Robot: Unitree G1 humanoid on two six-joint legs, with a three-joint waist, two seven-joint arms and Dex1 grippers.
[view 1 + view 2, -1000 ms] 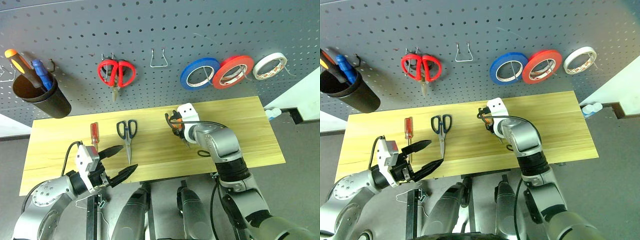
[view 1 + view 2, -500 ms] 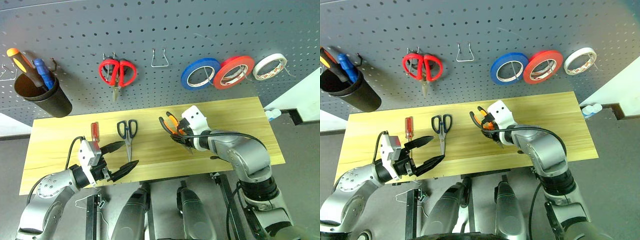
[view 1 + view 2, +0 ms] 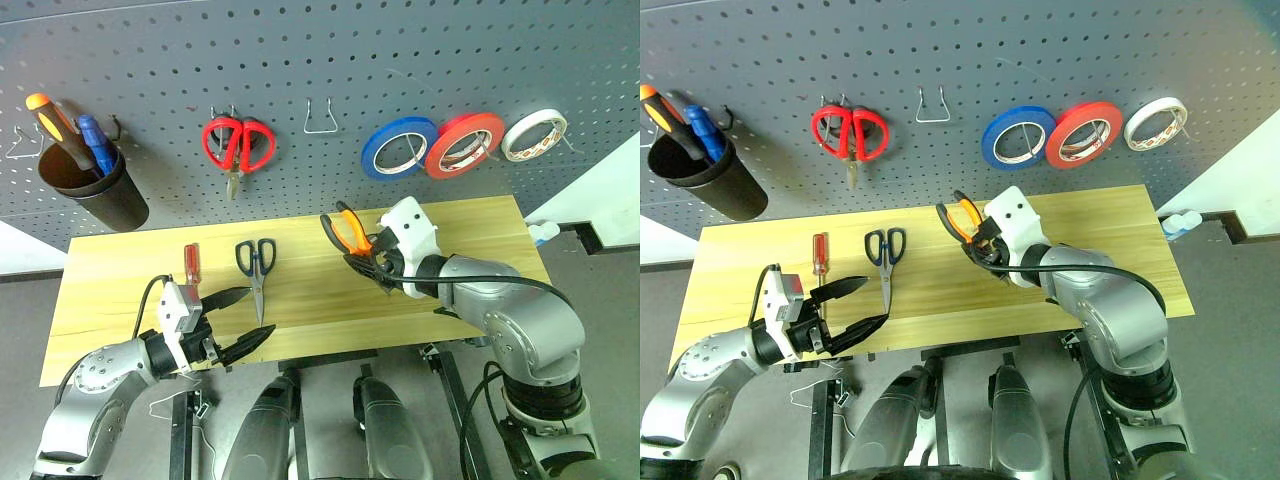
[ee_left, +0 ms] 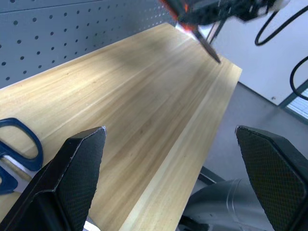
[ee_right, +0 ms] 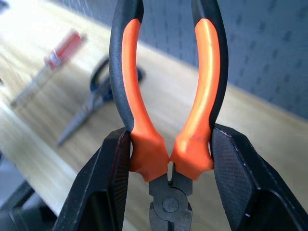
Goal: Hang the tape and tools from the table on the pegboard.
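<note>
Orange-and-black pliers point(image 3: 347, 232) are showing against the yellowish, grained table point(image 3: 480, 240) at six o'clock below the dark grey, hole-dotted pegboard point(image 3: 300, 60) bearing a red tape point(image 3: 465, 144).

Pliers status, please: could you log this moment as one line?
right gripper: shut on pliers, above table | left gripper: open, empty | empty hook

Pliers point(image 3: 350, 232), orange-and-black handles raised above the light wood table point(image 3: 480, 235). Black-handled scissors point(image 3: 256, 268) and red-handled screwdriver point(image 3: 189, 268) lie flat, side by side. Red tape roll point(image 3: 465, 144) hangs on the grey pegboard point(image 3: 300, 50).
</note>
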